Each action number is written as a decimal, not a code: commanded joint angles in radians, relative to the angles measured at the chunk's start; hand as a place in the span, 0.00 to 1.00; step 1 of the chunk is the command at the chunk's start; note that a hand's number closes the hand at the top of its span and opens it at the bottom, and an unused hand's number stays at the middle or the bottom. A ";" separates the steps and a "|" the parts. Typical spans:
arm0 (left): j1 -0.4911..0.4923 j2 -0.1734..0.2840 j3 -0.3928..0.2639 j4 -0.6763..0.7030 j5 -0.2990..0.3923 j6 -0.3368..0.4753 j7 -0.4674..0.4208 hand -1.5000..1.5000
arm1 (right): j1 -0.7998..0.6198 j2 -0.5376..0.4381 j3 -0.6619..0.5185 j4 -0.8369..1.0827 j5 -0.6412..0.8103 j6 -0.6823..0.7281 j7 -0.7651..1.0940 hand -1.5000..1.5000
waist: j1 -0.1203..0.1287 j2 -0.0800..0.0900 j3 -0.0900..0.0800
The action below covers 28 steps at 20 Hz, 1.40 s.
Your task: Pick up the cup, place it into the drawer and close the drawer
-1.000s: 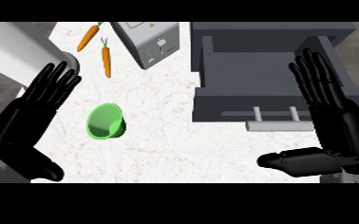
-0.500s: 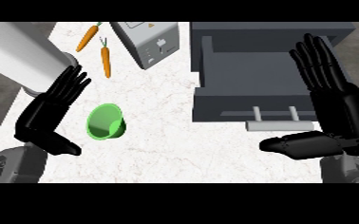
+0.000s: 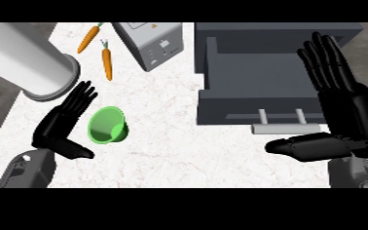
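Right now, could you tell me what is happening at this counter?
The robot's left hand is open just left of the small green cup, which stands upright on the white marble counter, not yet grasped. The right hand is open, fingers up, at the right, over the dark grey drawer, which stands open. Two orange carrots and a grey boxy appliance sit behind.
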<state>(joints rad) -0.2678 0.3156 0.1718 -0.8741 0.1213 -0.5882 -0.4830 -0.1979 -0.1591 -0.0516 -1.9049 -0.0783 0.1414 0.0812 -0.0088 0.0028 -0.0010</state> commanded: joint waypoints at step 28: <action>-0.236 -0.028 -0.030 0.681 -0.236 0.139 -0.569 0.00 | -0.143 -0.026 -0.047 0.015 -0.052 0.000 0.111 0.00 | -0.026 0.014 -0.005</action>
<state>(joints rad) -0.4963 0.2971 0.1423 -0.2167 -0.1080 -0.3760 -0.9337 -0.2854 -0.1916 -0.1033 -1.8920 -0.1319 0.1689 0.1425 -0.0366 0.0148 -0.0054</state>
